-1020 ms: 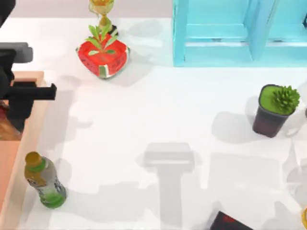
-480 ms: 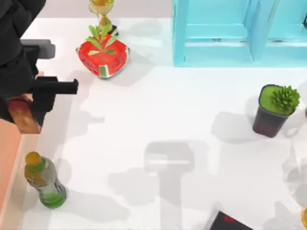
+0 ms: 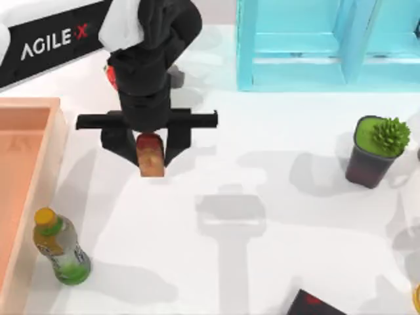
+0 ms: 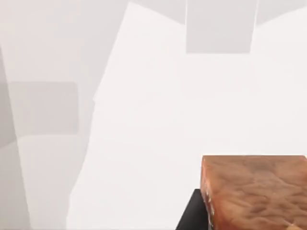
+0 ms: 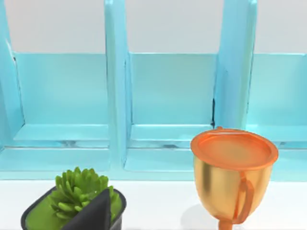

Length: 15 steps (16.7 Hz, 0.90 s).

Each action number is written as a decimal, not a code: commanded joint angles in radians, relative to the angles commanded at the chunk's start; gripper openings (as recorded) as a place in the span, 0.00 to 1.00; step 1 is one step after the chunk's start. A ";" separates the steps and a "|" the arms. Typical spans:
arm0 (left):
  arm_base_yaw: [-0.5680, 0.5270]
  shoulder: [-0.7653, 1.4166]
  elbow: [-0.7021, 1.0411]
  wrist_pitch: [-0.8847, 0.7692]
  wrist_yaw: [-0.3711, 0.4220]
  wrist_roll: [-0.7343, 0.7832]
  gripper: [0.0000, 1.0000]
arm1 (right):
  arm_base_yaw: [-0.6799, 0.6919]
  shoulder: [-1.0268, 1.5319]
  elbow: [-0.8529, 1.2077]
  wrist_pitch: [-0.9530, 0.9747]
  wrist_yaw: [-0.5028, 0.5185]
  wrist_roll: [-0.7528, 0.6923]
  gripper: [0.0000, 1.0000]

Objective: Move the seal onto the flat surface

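left gripper (image 3: 150, 156) carries the seal (image 3: 150, 155), fingers clamped on it, upper left of centre over bare worktop (image 3: 275, 144). best: lower it straight, keep it upright, release on contact.

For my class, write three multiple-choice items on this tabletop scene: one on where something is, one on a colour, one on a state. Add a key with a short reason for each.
1. Where is the drink bottle?
A. beside the wooden tray, at the table's left
B. inside the turquoise shelf unit
C. next to the dark plant pot at the right

2. What colour is the top of the seal?
A. green
B. red
C. white

3. What is the left end effector doing?
A. resting open on the tray
B. closed on the bottle
C. closed on the seal above the white tabletop

Key: 1 A, the bottle stands against the wooden tray. 2 B, a red cap sits over the orange-tan body. 3 C, the fingers flank the seal over the tabletop.
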 joint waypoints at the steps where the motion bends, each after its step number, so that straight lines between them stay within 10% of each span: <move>1: -0.029 0.043 0.027 0.020 -0.002 -0.026 0.00 | 0.000 0.000 0.000 0.000 0.000 0.000 1.00; 15: -0.093 0.155 0.008 0.170 -0.006 -0.078 0.00 | 0.000 0.000 0.000 0.000 0.000 0.000 1.00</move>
